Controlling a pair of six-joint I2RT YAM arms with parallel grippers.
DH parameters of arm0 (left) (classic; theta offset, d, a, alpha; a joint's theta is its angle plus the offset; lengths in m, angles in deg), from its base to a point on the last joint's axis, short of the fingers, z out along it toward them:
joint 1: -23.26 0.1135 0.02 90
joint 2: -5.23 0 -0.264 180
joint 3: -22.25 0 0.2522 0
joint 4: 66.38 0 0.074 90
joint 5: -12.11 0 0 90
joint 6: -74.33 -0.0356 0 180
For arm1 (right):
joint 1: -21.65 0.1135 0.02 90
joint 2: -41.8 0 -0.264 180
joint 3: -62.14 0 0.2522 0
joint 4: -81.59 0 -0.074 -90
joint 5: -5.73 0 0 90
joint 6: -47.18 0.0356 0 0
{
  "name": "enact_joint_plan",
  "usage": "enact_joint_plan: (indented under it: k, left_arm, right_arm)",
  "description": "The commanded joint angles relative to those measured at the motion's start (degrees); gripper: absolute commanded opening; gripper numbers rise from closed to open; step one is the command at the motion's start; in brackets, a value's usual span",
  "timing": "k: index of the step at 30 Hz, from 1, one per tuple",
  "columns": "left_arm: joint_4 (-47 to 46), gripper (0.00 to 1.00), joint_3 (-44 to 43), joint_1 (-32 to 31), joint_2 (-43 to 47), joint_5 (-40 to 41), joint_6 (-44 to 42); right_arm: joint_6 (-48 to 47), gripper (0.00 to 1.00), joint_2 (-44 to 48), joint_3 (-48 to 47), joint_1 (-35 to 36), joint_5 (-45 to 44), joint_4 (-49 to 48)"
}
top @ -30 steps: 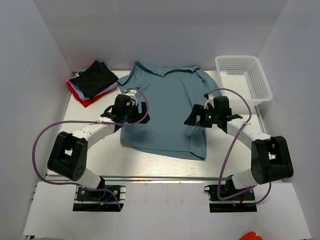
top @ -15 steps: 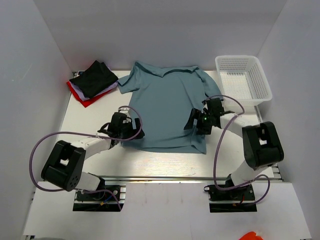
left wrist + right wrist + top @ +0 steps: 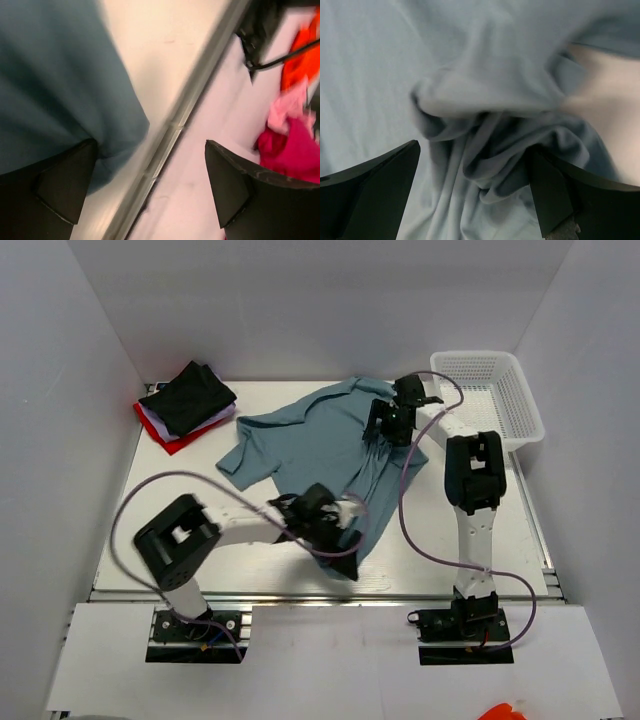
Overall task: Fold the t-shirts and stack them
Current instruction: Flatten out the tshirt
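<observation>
The dusty blue-teal t-shirt (image 3: 310, 455) lies skewed and rumpled across the middle of the table. My left gripper (image 3: 338, 540) hovers over its near hem by the table's front edge. In the left wrist view the left gripper (image 3: 145, 190) is open and holds nothing, with the blue shirt (image 3: 50, 75) beside its left finger. My right gripper (image 3: 382, 430) is at the shirt's far right side, open. In the right wrist view a bunched fold of the shirt (image 3: 485, 125) sits between the spread jaws of the right gripper (image 3: 470, 195). A black t-shirt (image 3: 188, 395) tops a pile with a red one (image 3: 172, 443) at the far left.
A white mesh basket (image 3: 490, 390) stands at the far right corner, just beyond the right arm. The table's metal front rail (image 3: 165, 145) runs under the left gripper. Past it lie red and pink cloth (image 3: 295, 145) and something orange (image 3: 300, 55).
The right arm has swung to the shirt's far side. The left arm has swept right to the near hem. The shirt has been dragged askew and bunched up.
</observation>
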Motion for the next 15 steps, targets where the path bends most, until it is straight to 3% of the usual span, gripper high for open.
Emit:
enact_joint_plan:
  k: [1, 4, 6, 11, 14, 15]
  left_arm:
    - [15.63, 1.00, -12.96, -5.98, -9.96, -6.34, -11.46]
    - [16.68, 1.00, -23.09, -7.14, -16.73, -7.75, -16.41]
    - [13.45, 1.00, -25.06, -7.76, -16.75, -7.76, -16.41]
    - [8.87, 1.00, -25.33, -7.76, -10.35, 2.68, -15.19]
    - [10.17, 1.00, -22.97, -6.36, -2.63, 17.49, -12.13]
    - [11.05, 1.00, -22.35, -6.35, -2.60, 17.55, -10.89]
  right_arm:
    - [-11.74, 0.90, -1.07, -5.08, 0.65, 1.28, 2.39]
    - [-15.45, 0.90, 0.77, -8.87, 0.57, 3.93, 5.71]
    - [-17.13, 0.90, 4.09, -7.83, 0.48, 3.23, 6.17]
    - [-17.49, 0.90, 12.01, -2.56, 0.04, 0.25, 5.73]
    - [-14.26, 0.90, 16.93, 0.95, -0.13, -4.75, 5.90]
    - [-13.46, 0.90, 18.08, 1.75, -0.31, -5.38, 6.17]
